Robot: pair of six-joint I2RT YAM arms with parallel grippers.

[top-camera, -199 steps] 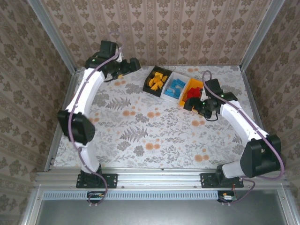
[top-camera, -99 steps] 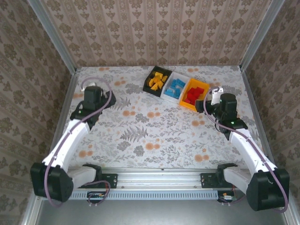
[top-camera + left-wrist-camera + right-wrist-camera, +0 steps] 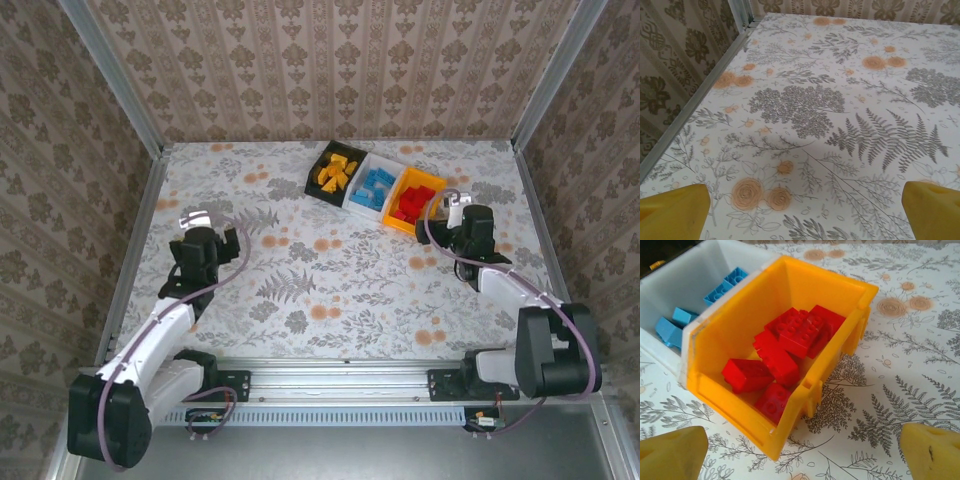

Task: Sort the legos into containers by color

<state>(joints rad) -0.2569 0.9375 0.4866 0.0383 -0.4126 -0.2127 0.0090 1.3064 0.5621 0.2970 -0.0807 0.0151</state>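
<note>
three containers hold colour-sorted legos; right end effector spread wide.

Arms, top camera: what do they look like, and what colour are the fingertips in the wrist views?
The left arm and right arm both have white links with black joints. A purple cable runs along each. The fingertips are yellow in both wrist views.
</note>
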